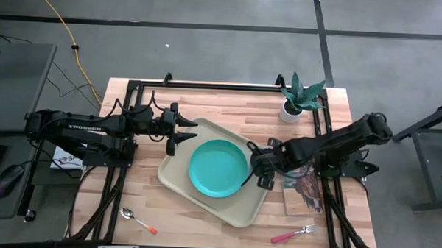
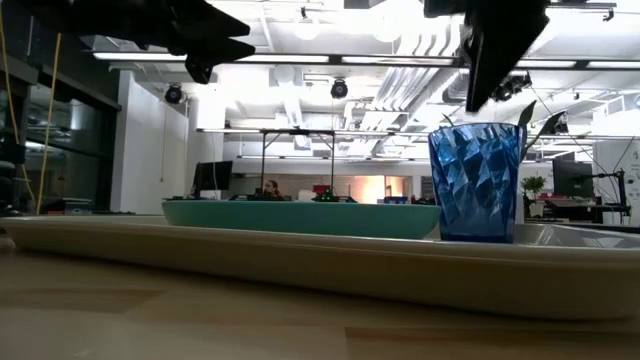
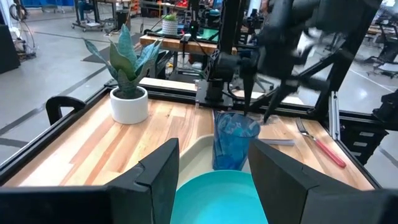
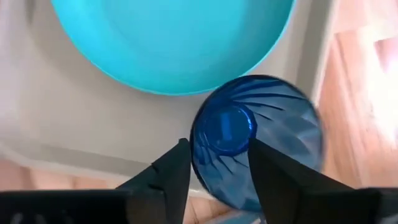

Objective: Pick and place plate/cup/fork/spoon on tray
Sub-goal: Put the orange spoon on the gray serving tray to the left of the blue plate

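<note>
The beige tray (image 1: 179,174) lies at the table's middle with the teal plate (image 1: 218,168) flat on it. The dark-blue cup (image 2: 478,180) stands upright on the tray's right part, beside the plate (image 4: 168,37). My right gripper (image 1: 262,169) is open just above the cup (image 4: 280,137), its fingers clear of the rim. My left gripper (image 1: 178,131) is open and empty over the tray's far left corner. The orange-handled spoon (image 1: 139,220) lies on the table near the front left. The red-handled fork (image 1: 294,233) lies near the front right.
A white pot with a green plant (image 1: 291,110) stands at the far right of the table. A printed card (image 1: 303,189) lies on the wood just right of the tray. Black frame rails (image 1: 321,120) run along the table's sides and far edge.
</note>
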